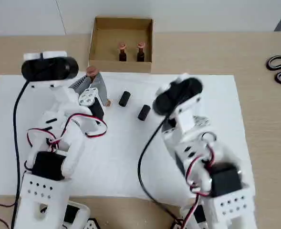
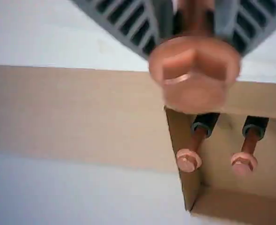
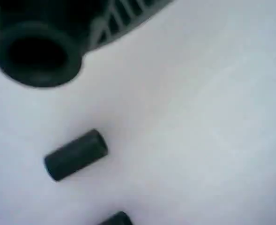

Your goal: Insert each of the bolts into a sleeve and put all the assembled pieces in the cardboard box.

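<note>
Gripping a copper bolt (image 1: 92,72) by its shank, the left gripper (image 1: 92,79) is hanging just beside the front left corner of the cardboard box (image 1: 96,44), jaws clenched on the bolt and the hex head pointing back toward the wrist camera. A small copper piece (image 1: 108,102) is lying on the white sheet (image 1: 216,138) by this arm; it may be another bolt, but it is too hidden to tell. Inside the box, two assembled pieces (image 1: 122,52) (image 1: 140,51) are standing upright side by side, each bolt seated in its dark sleeve. In front of the box, two loose sleeves (image 1: 124,98) (image 1: 143,112) are lying on the sheet, near each other and not touching. Further right, the right gripper (image 3: 67,23) is hovering over the sheet and grasping a third sleeve (image 3: 37,54), whose open bore is facing its wrist camera. Scissors (image 1: 280,68) are sitting on the bare table at the far right, well apart from the work.

Judging by this, the joining step is in hand: one arm is carrying a bolt and the other a sleeve, but they are well apart. The next move is calling for the two arms to come together, with the bolt's shank lined up squarely on the sleeve's bore before pushing in, since a slight tilt would likely jam it at the rim
</note>
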Motion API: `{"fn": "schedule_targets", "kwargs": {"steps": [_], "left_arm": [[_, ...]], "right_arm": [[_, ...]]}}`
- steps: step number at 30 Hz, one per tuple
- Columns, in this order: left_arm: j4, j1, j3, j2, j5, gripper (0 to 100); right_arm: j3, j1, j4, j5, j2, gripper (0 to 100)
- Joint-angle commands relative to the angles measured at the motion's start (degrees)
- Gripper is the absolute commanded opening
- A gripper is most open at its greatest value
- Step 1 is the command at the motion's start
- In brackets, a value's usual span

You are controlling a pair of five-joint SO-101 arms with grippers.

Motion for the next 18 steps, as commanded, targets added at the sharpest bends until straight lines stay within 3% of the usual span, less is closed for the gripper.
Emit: {"fn": "schedule_targets", "kwargs": {"steps": [1, 9, 15, 18], "left_arm": [[-3.4, 0.3, 0.4, -3.3, 0.4, 1], [-3.3, 6.2, 0.7, -3.9, 0.6, 1], [-3.3, 11.5, 0.7, -4.0, 0.6, 1], [-3.3, 14.9, 1.2, -4.0, 0.6, 1]], "right_arm": [[9.1, -4.4, -7.9, 0.0, -9.6, 0.3], [29.7, -8.7, -21.6, -1.1, -27.0, 0.3], [40.2, -8.7, -26.9, -17.8, -35.1, 0.3], [43.4, -8.8, -28.6, -18.6, -37.3, 0.3]]}}
